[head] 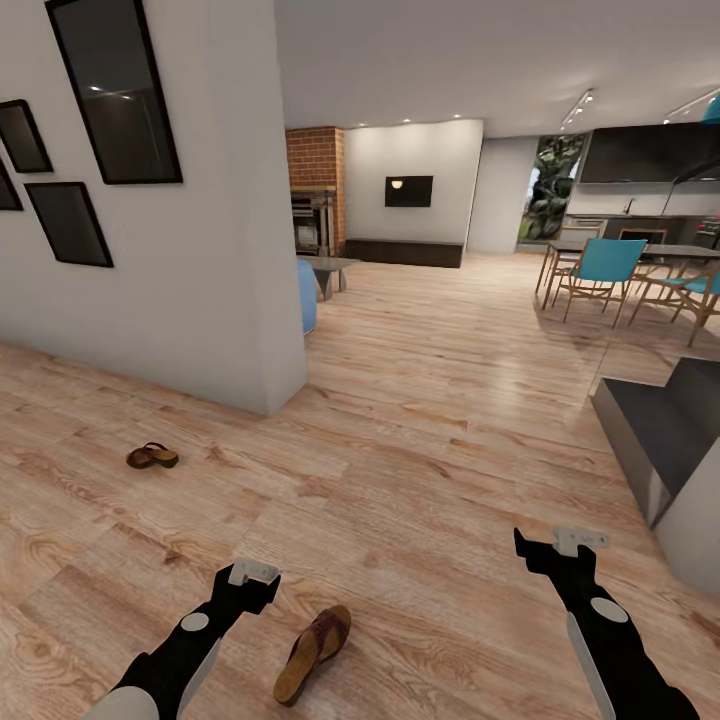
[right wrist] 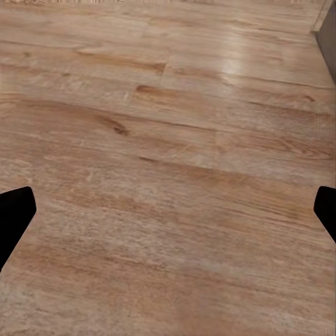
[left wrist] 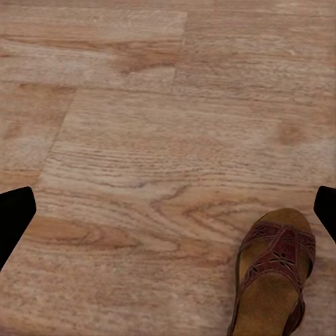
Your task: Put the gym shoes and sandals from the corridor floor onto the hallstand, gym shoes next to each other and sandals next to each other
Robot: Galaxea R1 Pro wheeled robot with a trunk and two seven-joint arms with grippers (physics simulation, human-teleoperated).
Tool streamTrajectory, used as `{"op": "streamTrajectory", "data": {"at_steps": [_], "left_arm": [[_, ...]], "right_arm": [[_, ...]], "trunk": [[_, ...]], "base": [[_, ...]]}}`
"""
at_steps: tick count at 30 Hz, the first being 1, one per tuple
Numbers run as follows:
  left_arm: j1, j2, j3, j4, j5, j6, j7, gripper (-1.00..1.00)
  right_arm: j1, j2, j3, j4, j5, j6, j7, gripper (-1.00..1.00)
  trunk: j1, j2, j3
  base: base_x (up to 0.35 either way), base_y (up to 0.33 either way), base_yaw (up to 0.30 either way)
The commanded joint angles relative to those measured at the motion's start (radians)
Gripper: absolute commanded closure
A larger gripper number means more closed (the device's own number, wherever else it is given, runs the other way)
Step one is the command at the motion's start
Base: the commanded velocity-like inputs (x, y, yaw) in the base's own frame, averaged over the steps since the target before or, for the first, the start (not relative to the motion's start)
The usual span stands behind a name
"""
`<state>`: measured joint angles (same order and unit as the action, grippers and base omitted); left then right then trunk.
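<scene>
Sandal (head: pixel 314 653) on corridor floor (head: pixel 430 400), just beside left hand (head: pixel 254 573); light, flexible, grippy; best pinched at sole edge or heel strap. Left hand spread open, empty; right hand (head: pixel 580 541) likewise. Second sandal (head: pixel 152 457) well apart.

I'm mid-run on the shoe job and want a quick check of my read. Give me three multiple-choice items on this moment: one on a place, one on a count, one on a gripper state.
1. Where is the near sandal?
A. On the floor beside the left gripper
B. On a blue chair
C. In the right gripper

2. How many sandals lie on the floor?
A. None
B. Two
C. Four

3. What state is the left gripper in?
A. Shut on a sandal
B. Open, holding nothing
C. Shut on a sneaker

Answers:
1 A, it lies on the planks by that gripper.
2 B, the far sandal lies near the wall.
3 B, the wrist view shows its fingers wide apart over bare planks.
</scene>
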<state>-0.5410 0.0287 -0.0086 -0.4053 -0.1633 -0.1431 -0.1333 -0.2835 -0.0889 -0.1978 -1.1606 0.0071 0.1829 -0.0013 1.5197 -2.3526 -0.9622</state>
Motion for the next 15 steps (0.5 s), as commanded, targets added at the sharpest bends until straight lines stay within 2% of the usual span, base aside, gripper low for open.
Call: {"op": "streamTrajectory", "data": {"at_steps": [1, 7, 15], "left_arm": [[-0.001, 0.000, -0.001, 0.002, -0.008, -0.004, 0.000, -1.00], [-0.001, -0.001, -0.001, 0.002, -0.008, -0.005, 0.000, -1.00], [-0.001, -0.001, -0.001, 0.000, -0.008, -0.006, 0.000, -1.00]], "right_arm": [[-0.001, 0.001, 0.000, -0.015, 0.001, 0.006, 0.000, -1.00], [-0.001, 0.001, 0.000, -0.026, 0.002, 0.006, 0.000, -1.00], [0.000, 0.001, 0.000, -0.029, 0.002, 0.006, 0.000, -1.00]], "trunk": [[0.000, 0.000, -0.001], [0.000, 0.000, -0.001], [0.000, 0.000, -0.001]], "base": [[0.000, 0.000, 0.000], [0.024, -0.029, 0.000], [0.030, -0.196, 0.000]]}}
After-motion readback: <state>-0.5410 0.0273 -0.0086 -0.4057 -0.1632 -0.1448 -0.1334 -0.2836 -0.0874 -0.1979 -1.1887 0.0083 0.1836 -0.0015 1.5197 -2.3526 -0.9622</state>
